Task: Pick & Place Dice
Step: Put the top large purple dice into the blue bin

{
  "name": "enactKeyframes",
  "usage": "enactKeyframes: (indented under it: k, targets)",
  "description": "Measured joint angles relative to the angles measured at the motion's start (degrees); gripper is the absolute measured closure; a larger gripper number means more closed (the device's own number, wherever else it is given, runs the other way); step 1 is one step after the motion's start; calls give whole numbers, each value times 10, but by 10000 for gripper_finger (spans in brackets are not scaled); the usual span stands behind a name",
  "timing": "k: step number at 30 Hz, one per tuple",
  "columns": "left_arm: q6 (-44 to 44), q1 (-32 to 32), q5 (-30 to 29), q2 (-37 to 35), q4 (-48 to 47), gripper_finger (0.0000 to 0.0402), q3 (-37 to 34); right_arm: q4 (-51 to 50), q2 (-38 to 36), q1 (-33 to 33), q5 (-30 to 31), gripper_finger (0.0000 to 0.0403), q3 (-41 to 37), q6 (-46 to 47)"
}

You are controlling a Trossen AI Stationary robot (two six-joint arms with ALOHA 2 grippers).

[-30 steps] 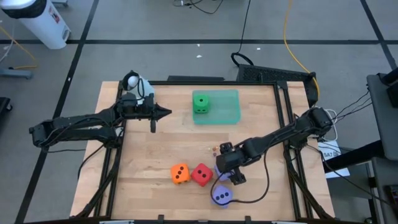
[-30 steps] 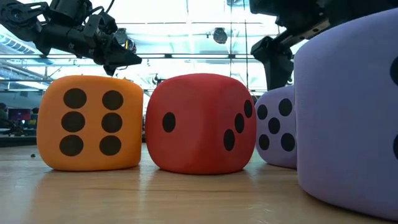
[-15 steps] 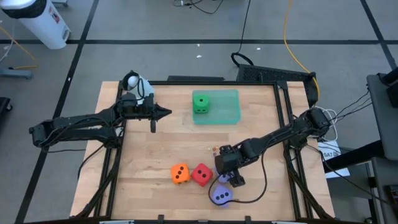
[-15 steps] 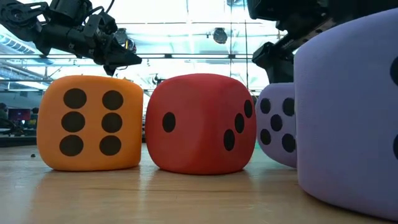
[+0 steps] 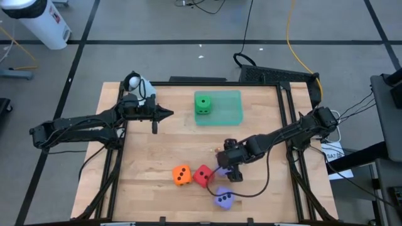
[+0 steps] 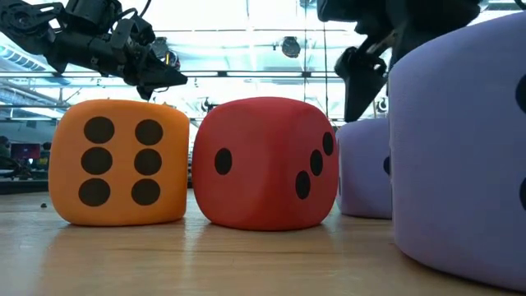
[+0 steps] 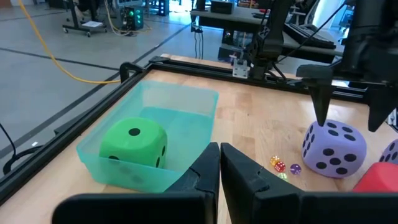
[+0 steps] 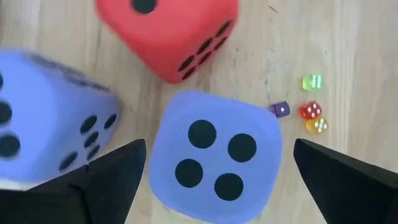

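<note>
1. Counting progress, I see one cube done: the green die [image 5: 203, 103] sits inside the translucent teal tray [image 5: 232, 110] at upper centre of the high view.
2. Four are left on the bench [image 5: 163, 144], as I judge it: the orange die [image 5: 181, 175] and red die [image 5: 203, 175] touching, lower centre, plus two purple ones.
3. My right hand [image 8: 211, 168] hangs over the nearer purple die [image 8: 214, 152], fingers spread wide, nothing gripped.
4. The other purple die [image 5: 224, 199] lies just below it in the high view.
5. My left hand [image 7: 219, 163] waits upper left, fingers together and empty.
6. All cubes look soft, matte, round-cornered, with dark pips; the bench is pale wood planks. Some tiny translucent dice [image 8: 311, 112] lie nearby.
</note>
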Motion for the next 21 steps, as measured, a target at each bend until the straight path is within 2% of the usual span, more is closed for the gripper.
enactKeyframes:
  k: [3,8,21]
  targets:
    - [0,0,0,0,0,380,0,-4,0,-1,0,3,0,49]
    - [0,0,0,0,0,380,0,-4,2,9,10,3,0,80]
    - [1,0,0,0,-1,380,0,-21,24,15,33,3,0,115]
